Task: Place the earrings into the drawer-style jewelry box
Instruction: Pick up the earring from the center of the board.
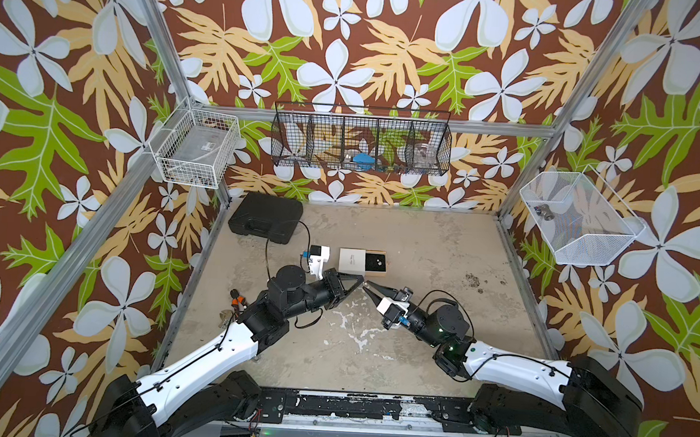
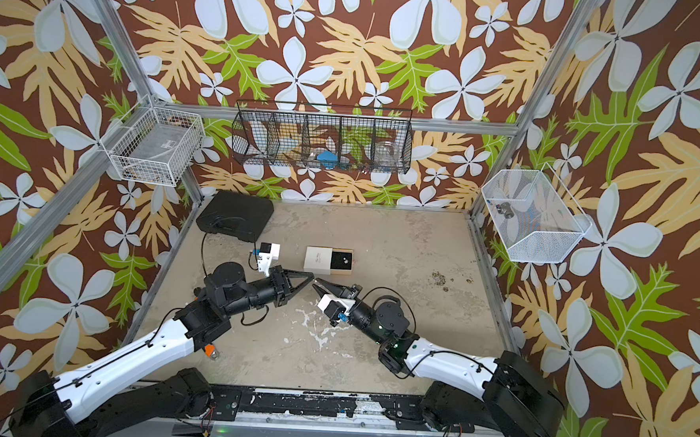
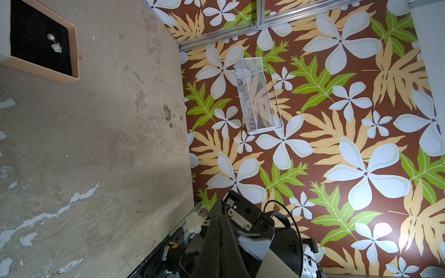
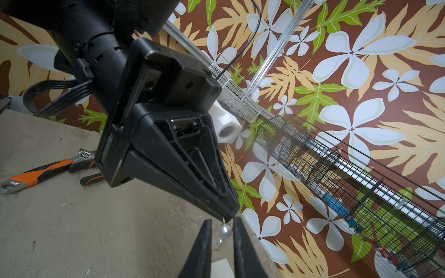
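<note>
The drawer-style jewelry box [image 1: 351,261] [image 2: 317,259] lies mid-table, its black-lined tray [image 1: 383,270] [image 3: 75,48] slid out toward the right. One earring [image 1: 377,263] [image 3: 55,42], a pearl and a pale flower, rests in the tray. My left gripper [image 1: 361,278] [image 2: 311,277] [image 4: 228,214] is shut on the hook of a second earring [image 4: 225,231] [image 3: 193,222], which hangs from its tip just in front of the box. My right gripper [image 1: 367,287] [image 2: 316,285] [image 4: 222,219] meets it tip to tip. Its narrowly open jaws stand on either side of the hanging pearl, with a small gap on one side.
A black plastic case [image 1: 266,219] sits at the back left corner. A wrench and orange-handled pliers [image 4: 36,175] [image 1: 235,302] lie by the left arm. Wire baskets hang on the walls: white left [image 1: 195,149], black at the back [image 1: 360,142], white right [image 1: 578,219].
</note>
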Controlling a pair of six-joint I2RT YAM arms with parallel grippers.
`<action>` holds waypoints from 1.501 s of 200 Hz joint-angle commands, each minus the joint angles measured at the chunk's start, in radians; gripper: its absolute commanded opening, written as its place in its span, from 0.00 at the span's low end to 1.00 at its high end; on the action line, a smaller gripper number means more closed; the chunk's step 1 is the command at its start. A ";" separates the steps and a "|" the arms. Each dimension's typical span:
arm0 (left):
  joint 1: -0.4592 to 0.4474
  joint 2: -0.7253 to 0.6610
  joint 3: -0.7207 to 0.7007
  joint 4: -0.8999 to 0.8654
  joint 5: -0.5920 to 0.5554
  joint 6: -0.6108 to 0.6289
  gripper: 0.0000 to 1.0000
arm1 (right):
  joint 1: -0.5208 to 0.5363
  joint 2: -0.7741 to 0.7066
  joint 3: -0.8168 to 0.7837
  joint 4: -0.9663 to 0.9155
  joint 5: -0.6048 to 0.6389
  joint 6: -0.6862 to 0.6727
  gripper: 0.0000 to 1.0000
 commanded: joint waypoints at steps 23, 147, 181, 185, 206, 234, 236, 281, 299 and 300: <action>0.001 -0.003 0.006 0.027 0.014 0.002 0.00 | 0.001 0.004 0.004 0.011 0.017 -0.007 0.16; 0.000 0.002 -0.006 0.040 0.017 -0.005 0.00 | 0.000 0.002 0.015 -0.006 0.029 -0.013 0.09; 0.000 -0.006 -0.007 0.026 -0.002 0.021 0.28 | 0.000 -0.003 0.021 -0.034 0.045 0.004 0.07; 0.001 -0.011 -0.002 0.011 -0.011 0.033 0.34 | 0.000 -0.004 0.025 -0.044 0.052 0.008 0.06; 0.003 -0.050 0.040 -0.106 -0.093 0.122 0.53 | -0.022 -0.012 0.038 -0.099 0.066 0.061 0.05; 0.023 -0.132 0.100 -0.282 -0.237 0.240 0.60 | -0.108 -0.018 0.092 -0.246 0.046 0.198 0.05; 0.026 -0.140 0.103 -0.293 -0.246 0.247 0.61 | -0.116 -0.016 0.101 -0.262 0.046 0.209 0.05; 0.032 -0.261 0.146 -0.457 -0.434 0.369 0.64 | -0.265 0.141 0.353 -0.695 0.028 0.366 0.04; 0.032 -0.291 0.150 -0.502 -0.483 0.391 0.64 | -0.314 0.240 0.473 -0.854 0.007 0.407 0.03; 0.033 -0.293 0.150 -0.503 -0.484 0.391 0.64 | -0.315 0.245 0.479 -0.863 0.007 0.408 0.03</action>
